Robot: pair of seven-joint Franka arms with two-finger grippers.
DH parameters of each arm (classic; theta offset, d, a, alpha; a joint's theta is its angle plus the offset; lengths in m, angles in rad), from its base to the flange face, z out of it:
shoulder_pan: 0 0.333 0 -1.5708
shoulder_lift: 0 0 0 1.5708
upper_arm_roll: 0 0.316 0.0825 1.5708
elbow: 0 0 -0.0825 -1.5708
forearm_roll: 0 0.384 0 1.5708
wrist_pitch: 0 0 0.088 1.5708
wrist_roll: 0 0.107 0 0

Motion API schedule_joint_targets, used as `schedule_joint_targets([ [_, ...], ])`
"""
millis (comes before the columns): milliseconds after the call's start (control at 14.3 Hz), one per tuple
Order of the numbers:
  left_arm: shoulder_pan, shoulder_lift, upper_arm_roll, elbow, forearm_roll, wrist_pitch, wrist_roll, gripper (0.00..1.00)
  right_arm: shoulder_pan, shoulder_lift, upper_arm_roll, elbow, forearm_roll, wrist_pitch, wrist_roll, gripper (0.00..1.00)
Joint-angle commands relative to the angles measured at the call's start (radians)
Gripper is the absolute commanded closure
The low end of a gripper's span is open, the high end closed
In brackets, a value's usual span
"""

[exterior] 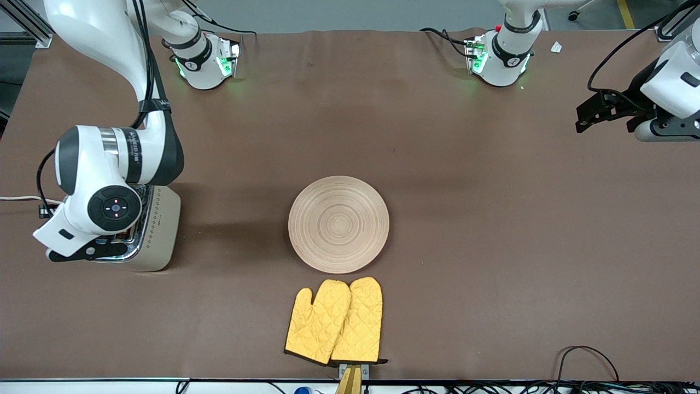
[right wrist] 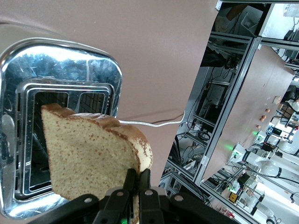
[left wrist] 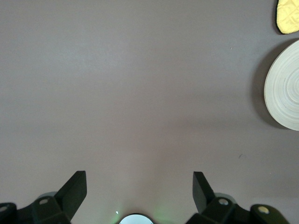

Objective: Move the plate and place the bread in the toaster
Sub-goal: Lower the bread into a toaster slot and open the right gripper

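The pale wooden plate lies in the middle of the table and shows in the left wrist view. The cream toaster with a chrome top stands at the right arm's end of the table. My right gripper is shut on the crust edge of the bread and holds the slice just over the toaster's slots; in the front view the arm hides the gripper and the bread. My left gripper is open and empty, up over bare table at the left arm's end.
A pair of yellow oven mitts lies nearer the front camera than the plate, close to the table's front edge. The toaster's white cord runs off the table's end. Cables lie at the front edge toward the left arm's end.
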Motion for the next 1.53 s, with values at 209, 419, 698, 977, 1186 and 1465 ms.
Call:
schedule_joint_targets([
  [209, 0.001, -0.01, -0.001, -0.003, 0.006, -0.013, -0.003, 0.0, -0.022, 0.021, 0.004, -0.01, 0.186, 0.044, 0.071, 0.99],
  [419, 0.001, -0.01, -0.001, -0.003, 0.006, -0.013, 0.003, 0.0, -0.053, 0.024, 0.004, -0.008, 0.303, 0.086, 0.073, 0.92],
  [698, -0.001, -0.01, -0.001, -0.002, 0.006, -0.014, 0.008, 0.0, -0.101, -0.012, 0.003, -0.006, 0.446, 0.077, 0.071, 0.09],
  [977, 0.001, -0.015, -0.001, -0.002, 0.006, -0.014, 0.014, 0.0, -0.115, -0.153, 0.004, -0.022, 0.549, 0.074, 0.068, 0.0],
  [1186, 0.001, -0.016, 0.002, -0.002, 0.009, -0.014, 0.014, 0.0, -0.133, -0.313, 0.004, -0.126, 0.608, 0.09, 0.054, 0.0],
  [1465, 0.001, -0.02, 0.001, 0.0, 0.009, -0.014, 0.012, 0.0, -0.148, -0.457, 0.003, -0.174, 0.644, 0.078, 0.021, 0.0],
])
